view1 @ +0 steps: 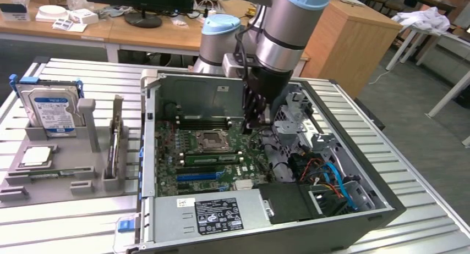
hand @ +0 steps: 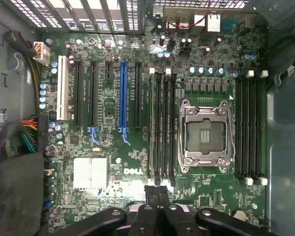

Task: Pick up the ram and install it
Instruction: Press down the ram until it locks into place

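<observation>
One gripper [hand: 157, 191], jaws pressed together, hangs over the motherboard [hand: 108, 98] in the computer case [view1: 345, 221]; the ram [view1: 209, 158] sits upright just beside the socket [hand: 206, 135].

Ext. view is lit evenly by soft overhead room light; mild sheen is seen on the ribbed table [view1: 59, 232] and arm [view1: 287, 28], and the case [view1: 198, 94] interior is shaded beneath the arm. In wrist view the motherboard [hand: 113, 103] is lit brightly at centre, the silver heatsink [hand: 91, 172] is blown out by glare, and the gripper [hand: 157, 191] and case corners are left dark.
</observation>
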{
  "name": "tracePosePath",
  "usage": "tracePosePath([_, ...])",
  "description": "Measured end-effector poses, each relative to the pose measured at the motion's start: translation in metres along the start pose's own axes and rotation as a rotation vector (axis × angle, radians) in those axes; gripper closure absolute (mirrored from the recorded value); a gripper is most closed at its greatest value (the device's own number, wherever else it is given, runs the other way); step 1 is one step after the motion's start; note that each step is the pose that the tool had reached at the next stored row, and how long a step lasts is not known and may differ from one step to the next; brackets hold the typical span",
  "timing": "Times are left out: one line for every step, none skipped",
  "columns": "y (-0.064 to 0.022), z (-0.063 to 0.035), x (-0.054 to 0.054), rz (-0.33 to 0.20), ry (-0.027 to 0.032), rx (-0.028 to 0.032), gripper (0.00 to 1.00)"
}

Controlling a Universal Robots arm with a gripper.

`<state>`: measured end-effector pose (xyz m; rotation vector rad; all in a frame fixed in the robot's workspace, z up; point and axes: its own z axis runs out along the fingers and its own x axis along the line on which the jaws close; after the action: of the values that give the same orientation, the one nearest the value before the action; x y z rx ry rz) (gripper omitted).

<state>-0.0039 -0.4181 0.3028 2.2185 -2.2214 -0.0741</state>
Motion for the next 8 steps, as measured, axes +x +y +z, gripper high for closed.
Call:
tracePosePath([0.0000,0.0015,0.0001,0.000,0.0001,-0.0001,0.89])
tracePosePath([-0.0001,0.0030,0.0001,0.000,0.0001,-0.0001,0.89])
tracePosePath([-0.0002,0.0045,0.0002,0.000,0.0001,-0.0001,0.89])
tracePosePath([-0.0002,0.0058,0.0002,0.000,0.0002,0.0000,0.89])
tracePosePath([-0.0002,0.0072,0.0003,0.000,0.0001,-0.0001,0.89])
tracePosePath([-0.0003,0.0086,0.0003,0.000,0.0001,0.0000,0.89])
tracePosePath([-0.0004,0.0098,0.0003,0.000,0.0001,0.0000,0.89])
tracePosePath([-0.0004,0.0110,0.0004,0.000,0.0000,0.0000,0.89])
